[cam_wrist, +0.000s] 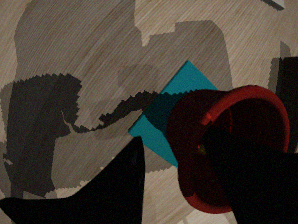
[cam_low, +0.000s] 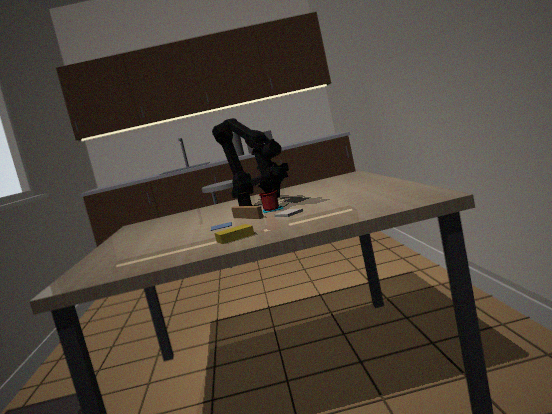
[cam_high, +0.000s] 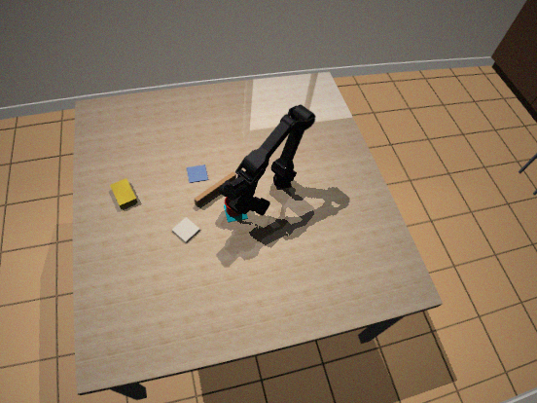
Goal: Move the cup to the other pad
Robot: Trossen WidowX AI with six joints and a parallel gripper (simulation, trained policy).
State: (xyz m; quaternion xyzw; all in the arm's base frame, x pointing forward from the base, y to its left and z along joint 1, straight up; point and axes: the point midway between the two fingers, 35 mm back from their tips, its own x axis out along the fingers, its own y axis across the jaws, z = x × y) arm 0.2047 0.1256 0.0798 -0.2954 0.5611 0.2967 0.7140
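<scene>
Flanking the red cup point(cam_high: 231, 206) point(cam_low: 269, 201) point(cam_wrist: 187, 120) — wooden block point(cam_high: 214, 191) point(cam_low: 247, 212), white tile point(cam_high: 186, 230) point(cam_low: 289, 213).

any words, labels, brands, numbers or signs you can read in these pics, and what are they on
None that can be read: no lettering shows on the red cup, the yellow block or the arm.
</scene>
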